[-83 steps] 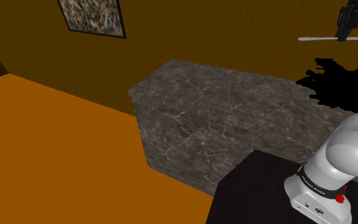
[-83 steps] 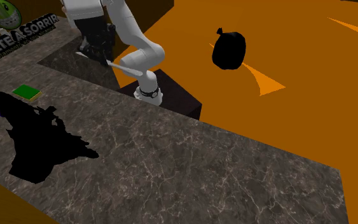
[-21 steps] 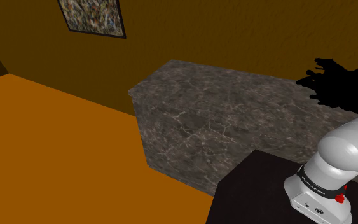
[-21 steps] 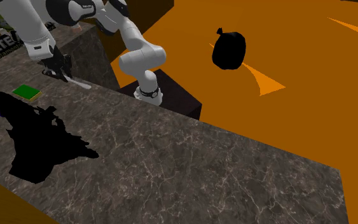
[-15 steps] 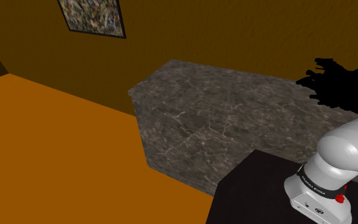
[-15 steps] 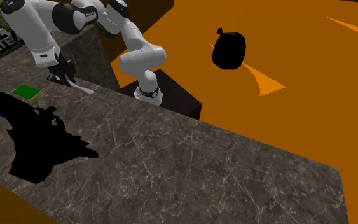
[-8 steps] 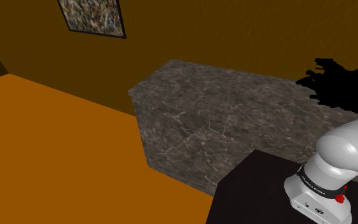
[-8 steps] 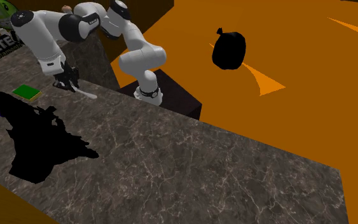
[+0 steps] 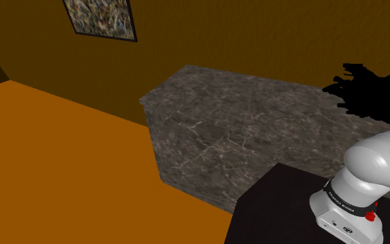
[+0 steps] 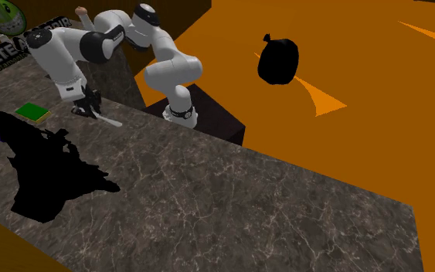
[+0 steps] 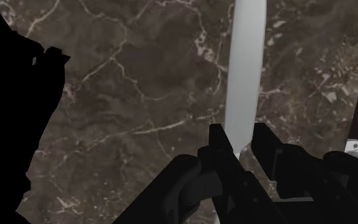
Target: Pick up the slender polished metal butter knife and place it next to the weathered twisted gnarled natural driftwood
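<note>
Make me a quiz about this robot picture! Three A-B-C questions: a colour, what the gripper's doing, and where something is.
1. The floor is: A blue, B orange, C white.
2. The gripper is: A open and empty, B shut on nothing, C shut on the knife.
3. The green square lies: A on the counter, B on the floor, C in the gripper.
Answers: B, orange shows beside the counter; C, both fingers clasp the knife; A, it rests on the marbled top.

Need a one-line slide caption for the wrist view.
Claw clasps the white butter knife over the dark veined counter, beside the black driftwood.
</note>
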